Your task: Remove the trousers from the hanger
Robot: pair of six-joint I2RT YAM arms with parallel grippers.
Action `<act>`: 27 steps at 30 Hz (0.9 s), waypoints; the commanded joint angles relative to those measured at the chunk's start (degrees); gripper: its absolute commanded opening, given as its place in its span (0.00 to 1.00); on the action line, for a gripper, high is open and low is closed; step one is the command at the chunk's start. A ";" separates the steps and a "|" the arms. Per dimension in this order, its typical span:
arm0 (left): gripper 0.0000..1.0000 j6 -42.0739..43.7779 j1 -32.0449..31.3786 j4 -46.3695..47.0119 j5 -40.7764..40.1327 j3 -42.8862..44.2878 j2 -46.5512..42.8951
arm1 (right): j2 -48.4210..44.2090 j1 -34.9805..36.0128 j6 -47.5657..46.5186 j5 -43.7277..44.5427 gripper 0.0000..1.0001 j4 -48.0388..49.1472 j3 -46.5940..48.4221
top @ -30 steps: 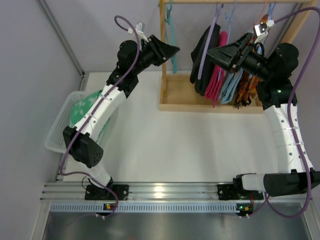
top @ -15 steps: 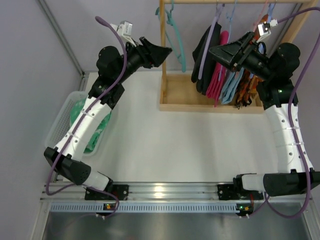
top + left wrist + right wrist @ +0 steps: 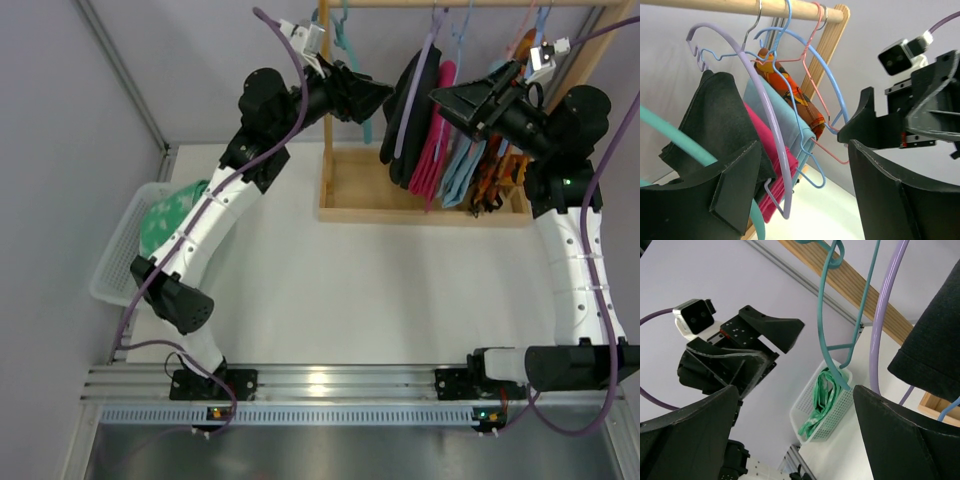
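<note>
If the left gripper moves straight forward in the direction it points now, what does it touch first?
Probably the black trousers on the lilac hanger, which lie just ahead of the open left gripper. Depth is unclear; the teal hanger hangs close by its finger.

No text, label, brand, number or sign can be read in any of the views. The small white box-shaped camera (image 3: 902,54) on the opposite wrist perhaps carries a marking on its face, but it is too small to tell.
</note>
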 commanded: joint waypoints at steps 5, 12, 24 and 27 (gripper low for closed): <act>0.76 5.63 -3.72 1.37 -6.55 6.06 5.87 | -2.32 -2.95 -0.50 -0.30 0.99 1.82 -0.18; 0.76 8.81 -5.92 -3.56 -10.09 9.50 10.88 | -3.55 -4.35 -0.58 -0.92 0.99 1.64 -1.50; 0.63 1.26 -6.10 -3.91 -3.59 10.29 14.83 | -4.08 -5.50 -0.58 -1.71 0.99 1.55 -2.38; 0.61 -1.29 -6.10 -2.77 -2.09 10.20 15.98 | -4.52 -5.76 -0.41 -2.24 1.00 2.17 -3.08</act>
